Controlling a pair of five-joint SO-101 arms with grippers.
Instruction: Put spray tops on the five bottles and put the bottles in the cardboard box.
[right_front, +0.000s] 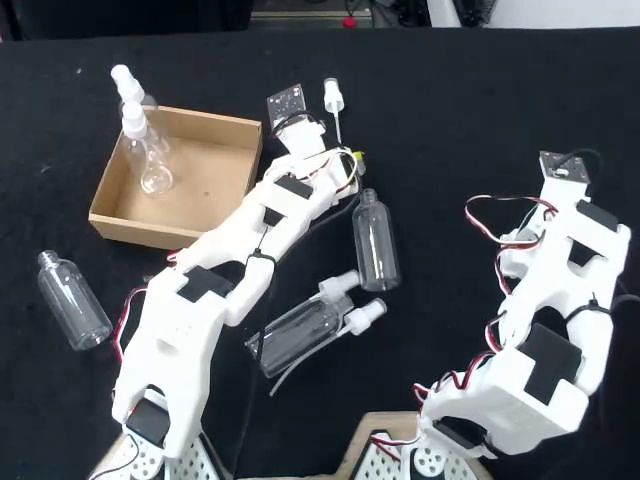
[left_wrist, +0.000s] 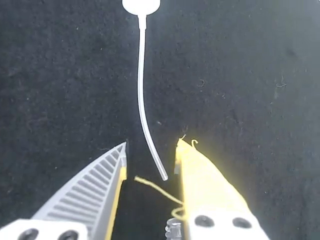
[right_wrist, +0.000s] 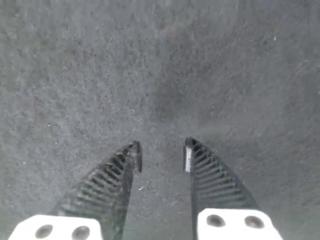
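Where the black bench (right_front: 480, 100) lies bare, you have open room across its right half and along its far edge. Your cardboard box (right_front: 110, 215) sits at the far left. It holds two topped bottles (right_front: 152, 170), their tops toward its far-left corner. One more topped bottle and a loose spray top lie side by side mid-bench, tops pointing right and away from you. One uncapped bottle (right_front: 375, 240) lies just right of your left arm (right_front: 215, 290), neck pointing away. A second uncapped bottle (right_front: 72, 300) lies near the left edge, in front of the box. The other loose spray top (right_front: 334, 100) lies beyond your left hand (left_wrist: 150, 150) with its head away from you. Its dip tube (left_wrist: 142, 75) runs back toward you, its tip between the parted, released fingers. Your right hand (right_wrist: 161, 152) hangs released over bare cloth.
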